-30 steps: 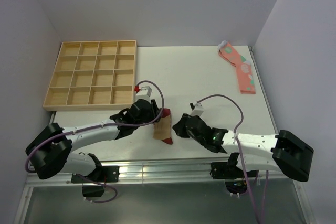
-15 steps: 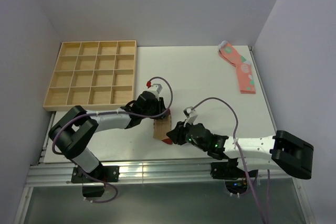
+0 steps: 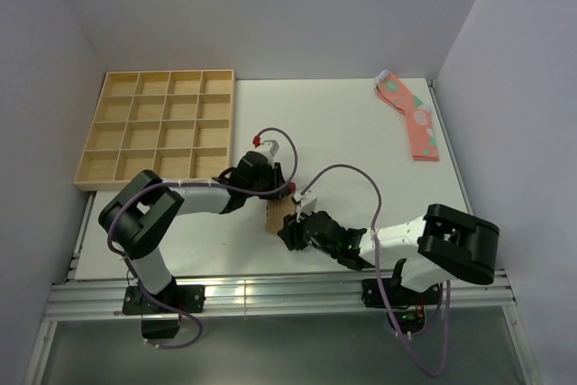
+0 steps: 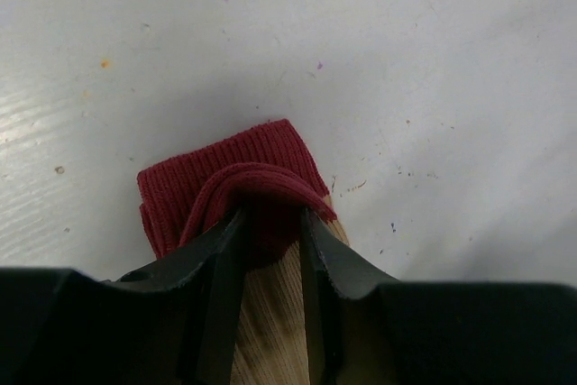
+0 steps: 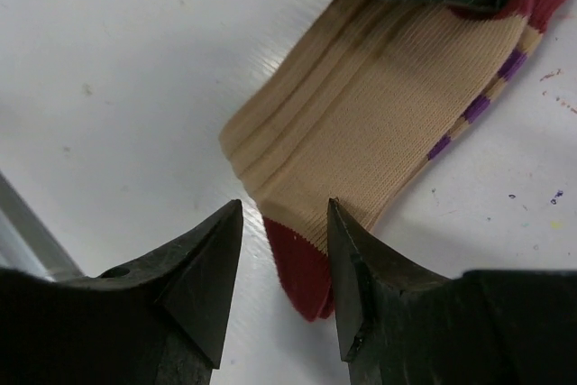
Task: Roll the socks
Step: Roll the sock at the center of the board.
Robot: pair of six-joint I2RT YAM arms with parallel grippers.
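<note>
Dark-red cuff (image 4: pixel 236 185) of the tan sock (image 5: pixel 361 105) is pinched in the left jaws. They are drawn in to a narrow gap, and the ribbed fabric is bunched and humped up between the fingers (image 4: pixel 219 295).

Right jaws stand partly open, one finger (image 5: pixel 212 268) on each side of the sock's other dark-red end (image 5: pixel 302 268). That end is not gripped; whether the pads touch the fabric cannot be told.

The sock lies on the white worktop (image 3: pixel 352 132) between the two sets of jaws. Its body is tan and ribbed, with purple stripes (image 5: pixel 469 114) along one side towards the cuff. In the top view it sits near the front edge, left of centre, with both wrists meeting over it.

Noted elsewhere:
- A pink patterned pair of socks (image 3: pixel 410 119) lies flat at the far right corner, well apart from both arms.
- A wooden compartment tray (image 3: pixel 153 182) sits at the far left of the worktop.
</note>
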